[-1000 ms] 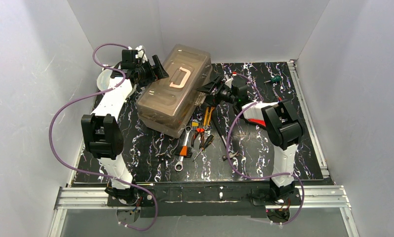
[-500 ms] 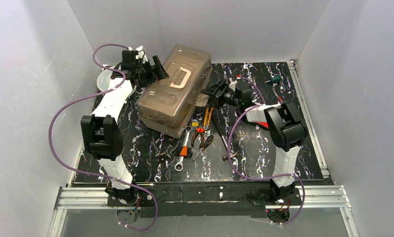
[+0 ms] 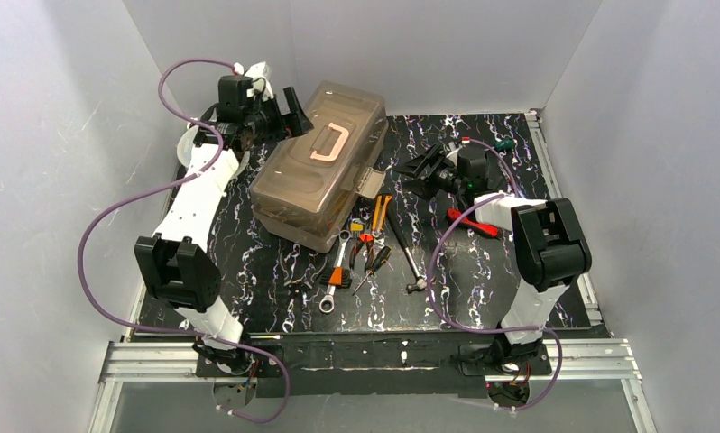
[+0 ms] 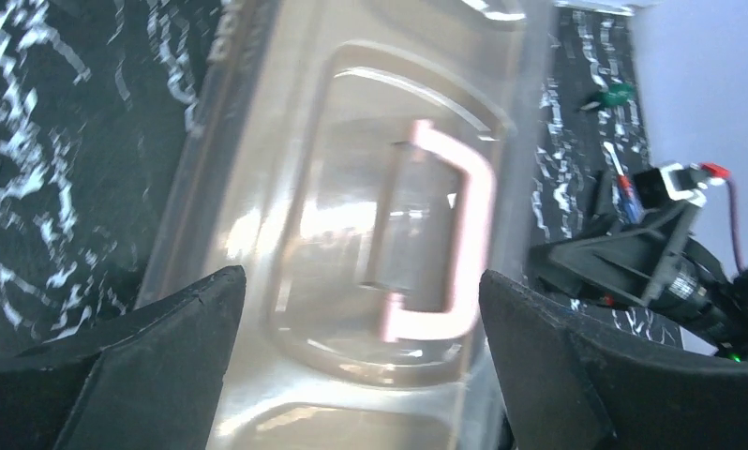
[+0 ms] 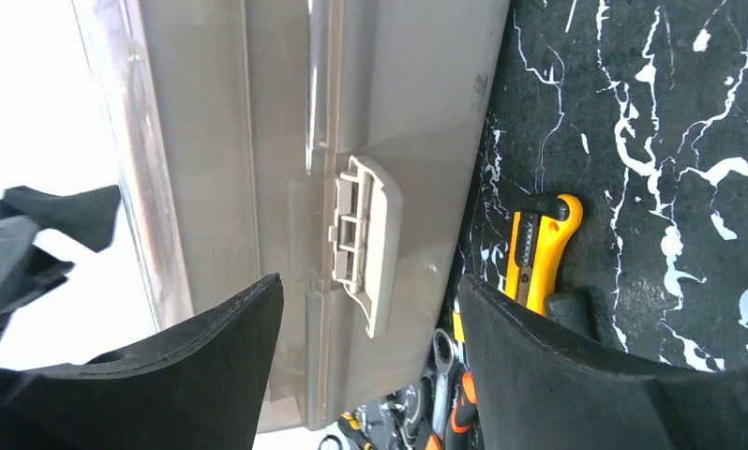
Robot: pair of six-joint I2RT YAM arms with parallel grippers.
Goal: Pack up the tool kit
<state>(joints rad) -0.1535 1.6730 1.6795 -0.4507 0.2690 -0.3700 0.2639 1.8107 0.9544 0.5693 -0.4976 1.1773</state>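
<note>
— Nearest us, what can we make out on the black, white-veined table mat (image 3: 483, 271)?
— A huddle of small hand tools just in front of the box: a silver wrench with an orange grip (image 3: 336, 271), orange-handled pliers (image 3: 367, 245) and a slim black-handled hammer (image 3: 405, 250). They overlap, so we cannot separate every piece. The right wrist view shows a yellow utility knife (image 5: 539, 248), its lower end cut off by a black finger (image 5: 576, 375).
— And the red knife (image 3: 472, 223)?
— It is partly hidden under the right arm (image 3: 496, 209); we see a good length of its red handle.
— The box?
— The large tan plastic toolbox (image 3: 311, 180) sits left of centre towards the back. Its smoky translucent lid (image 4: 258, 187) is down and its pale pink handle (image 3: 331, 142) lies flat on top. We cannot read the contents through the lid.
— The pincers?
— The right gripper (image 3: 414, 176) is spread wide and empty. It stands apart from the box, facing the tan side latch (image 5: 366, 244). The left gripper (image 4: 361, 375) gapes too, above the lid's far-left edge, holding nothing. Whether it touches the lid, we cannot tell.
— Farthest?
— A green-handled screwdriver (image 3: 501, 144).
</note>
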